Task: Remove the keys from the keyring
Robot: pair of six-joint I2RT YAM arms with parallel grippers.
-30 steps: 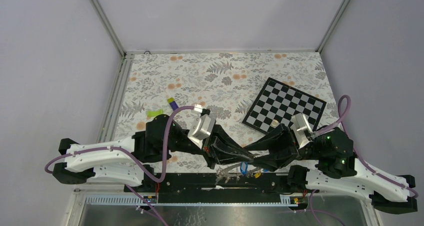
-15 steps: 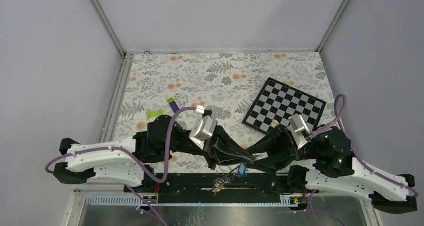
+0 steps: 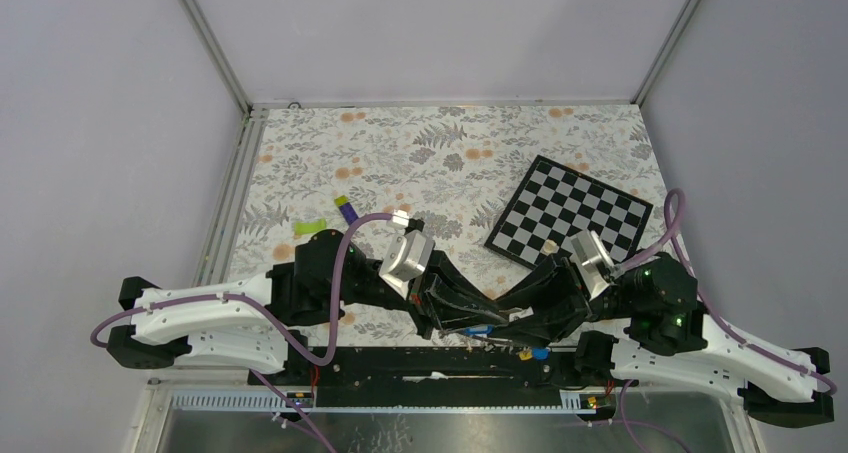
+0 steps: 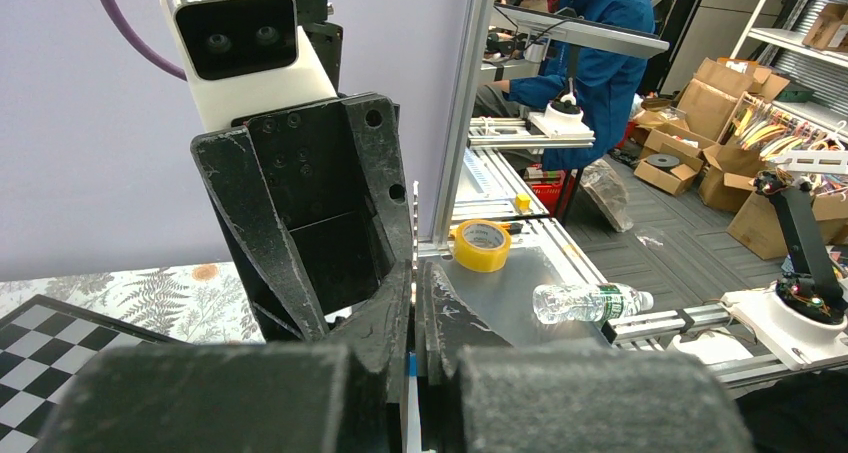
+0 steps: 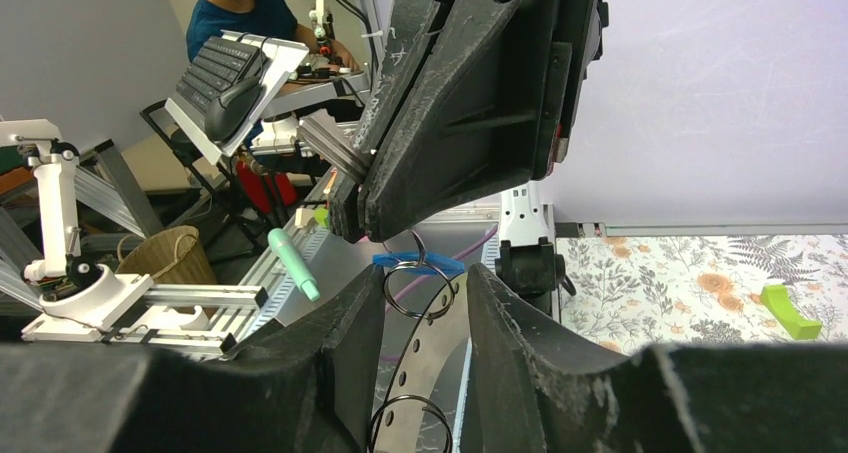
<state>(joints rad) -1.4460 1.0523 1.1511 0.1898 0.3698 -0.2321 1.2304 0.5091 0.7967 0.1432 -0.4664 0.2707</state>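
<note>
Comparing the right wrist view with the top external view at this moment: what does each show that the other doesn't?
Only the right wrist: a thin wire ring just under the left gripper's tip, between the right gripper's spread fingers, and a person in blue beyond the table. Only the top external: the checkerboard and both arms whole. Both: the green block and the flowered table.

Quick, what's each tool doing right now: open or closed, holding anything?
Left tool: closed; it pinches the blue-tagged ring.
Right tool: half open around a blue-tagged ring; grip cannot be told.
</note>
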